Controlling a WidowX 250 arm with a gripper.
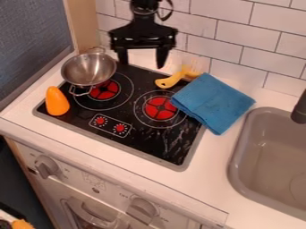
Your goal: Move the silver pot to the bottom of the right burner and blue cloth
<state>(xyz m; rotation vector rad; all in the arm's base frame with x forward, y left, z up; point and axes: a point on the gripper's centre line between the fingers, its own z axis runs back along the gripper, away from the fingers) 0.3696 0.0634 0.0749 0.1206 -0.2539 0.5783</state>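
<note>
Black two-finger claw has its fingers apart, nothing between them. Silver metal pot is camera-left of it, lower down — we could tip it with an off-centre rim grab. From the claw outward we count: one yellow plastic utensil, one pot, two round red-centred burners, one blue fabric cloth, one orange cone — a low swing could clip that.
</note>
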